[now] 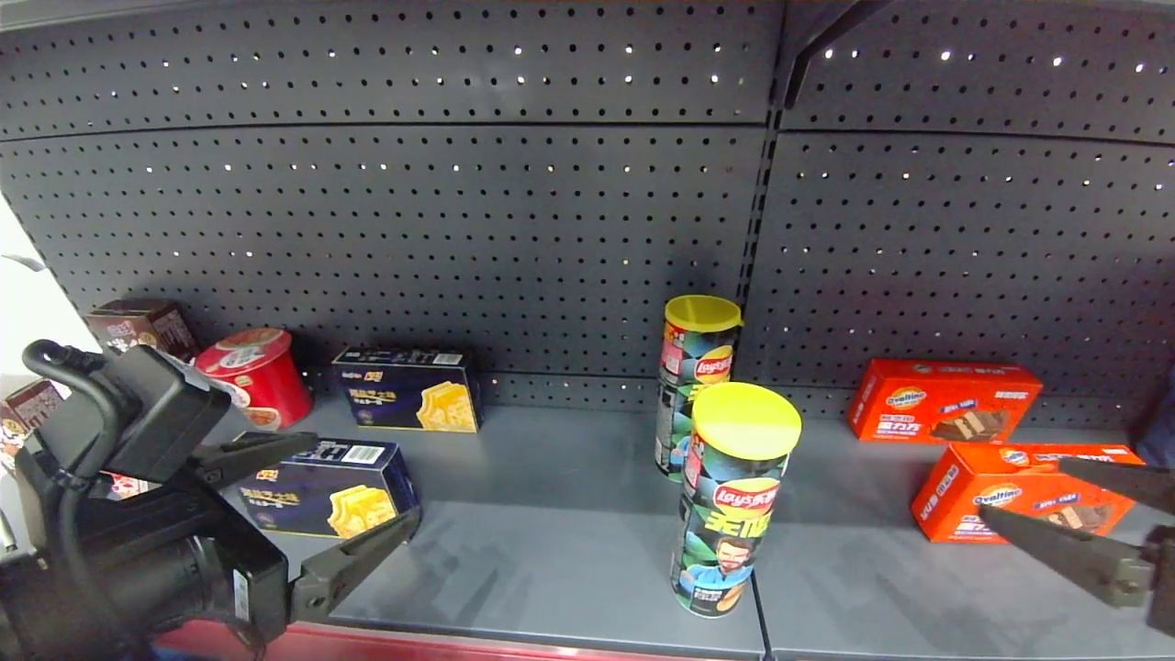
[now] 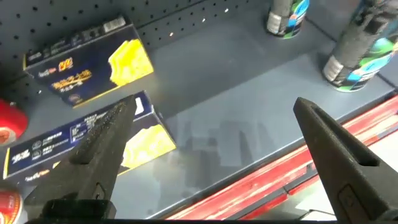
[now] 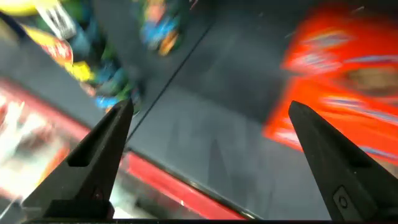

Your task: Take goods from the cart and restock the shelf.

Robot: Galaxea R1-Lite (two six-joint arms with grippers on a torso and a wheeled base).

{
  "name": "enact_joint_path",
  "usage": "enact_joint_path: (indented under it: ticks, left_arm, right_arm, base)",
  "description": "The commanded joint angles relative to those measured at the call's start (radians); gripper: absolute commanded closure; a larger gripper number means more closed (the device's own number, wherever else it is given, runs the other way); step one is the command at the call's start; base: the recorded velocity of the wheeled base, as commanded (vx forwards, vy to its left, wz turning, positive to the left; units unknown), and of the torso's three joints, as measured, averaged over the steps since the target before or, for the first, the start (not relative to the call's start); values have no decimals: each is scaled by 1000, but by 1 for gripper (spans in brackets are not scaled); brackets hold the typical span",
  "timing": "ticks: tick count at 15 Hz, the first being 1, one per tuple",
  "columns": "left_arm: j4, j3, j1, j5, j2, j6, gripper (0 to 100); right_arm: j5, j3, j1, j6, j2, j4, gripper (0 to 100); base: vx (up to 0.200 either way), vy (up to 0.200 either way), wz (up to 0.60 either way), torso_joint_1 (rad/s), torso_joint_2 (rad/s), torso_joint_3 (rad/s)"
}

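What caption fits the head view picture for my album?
Left gripper and right gripper, jaws open, hover at a shelf of chip cans, blue boxes and orange boxes.

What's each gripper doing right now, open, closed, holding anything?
Left gripper: open, holding nothing, beside the front blue box.
Right gripper: open, holding nothing, near the front orange box.

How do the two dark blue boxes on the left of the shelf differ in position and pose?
The rear blue box sits back by the pegboard, while the front blue box lies nearer the shelf's front edge. The rear blue box faces forward, and the front blue box is turned nearly the same way. The open left gripper is close to the front blue box and apart from the rear blue box. Both share the same dark blue and yellow design.
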Motion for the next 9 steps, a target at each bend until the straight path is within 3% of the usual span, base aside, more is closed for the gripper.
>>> enact_joint_path:
  ticks: [1, 4, 6, 9]
  left_arm:
    - [1, 7, 8, 1, 14, 1, 0]
    - [7, 12, 9, 4, 8, 1, 0]
    - [1, 36, 46, 3, 2, 2, 0]
    - [1, 45, 52, 0, 1, 2, 0]
  right_arm:
    - [-30, -44, 125, 15, 257, -21, 0]
    - [-164, -78, 219, 49, 383, -43, 0]
    - [-201, -84, 237, 89, 441, -61, 0]
    - [-210, -96, 234, 89, 467, -58, 0]
  base:
    - [0, 0, 0, 0, 0, 0]
    - [0, 0, 0, 0, 0, 0]
    - [0, 0, 0, 0, 0, 0]
    - [0, 0, 0, 0, 0, 0]
